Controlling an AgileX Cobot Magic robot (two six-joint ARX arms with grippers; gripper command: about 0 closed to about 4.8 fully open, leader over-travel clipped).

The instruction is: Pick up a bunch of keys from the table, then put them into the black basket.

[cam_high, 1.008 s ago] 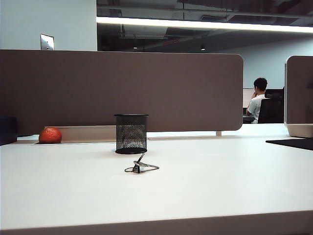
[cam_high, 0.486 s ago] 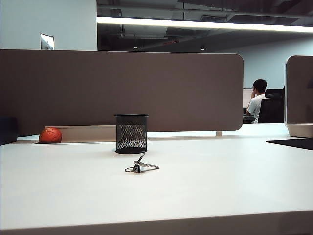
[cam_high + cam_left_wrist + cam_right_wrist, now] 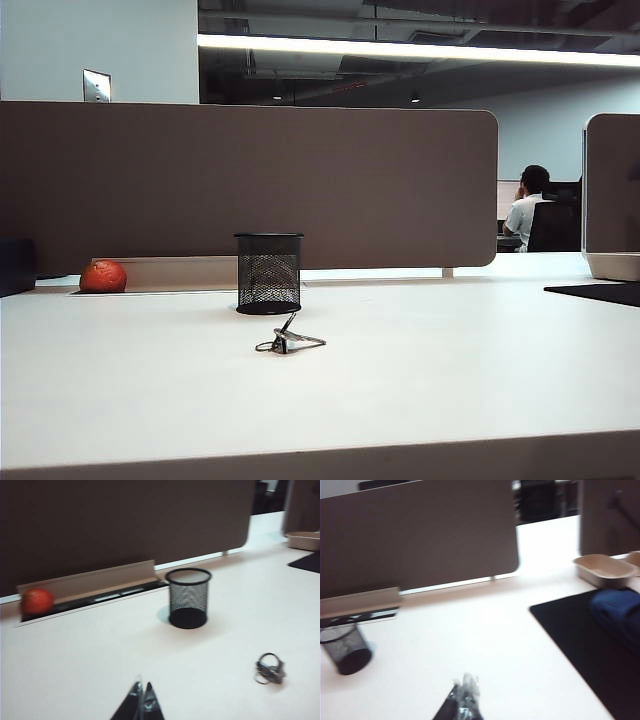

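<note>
The bunch of keys (image 3: 288,341) lies flat on the white table (image 3: 450,360), just in front of the black basket (image 3: 268,272), which stands upright. In the left wrist view the keys (image 3: 270,669) rest well apart from the basket (image 3: 188,597), and my left gripper (image 3: 142,692) shows only its dark fingertips pressed together, shut and holding nothing. The right wrist view shows the basket (image 3: 343,648) far to one side; my right gripper (image 3: 465,692) is blurred, its tips together and shut with nothing in it. The keys do not show in that view. Neither gripper appears in the exterior view.
A round orange-red fruit (image 3: 103,276) sits in the slot at the foot of the brown partition (image 3: 250,180). A black mat (image 3: 580,645) with a blue bundle (image 3: 617,612) and a beige tray (image 3: 602,570) lie on the right side of the table.
</note>
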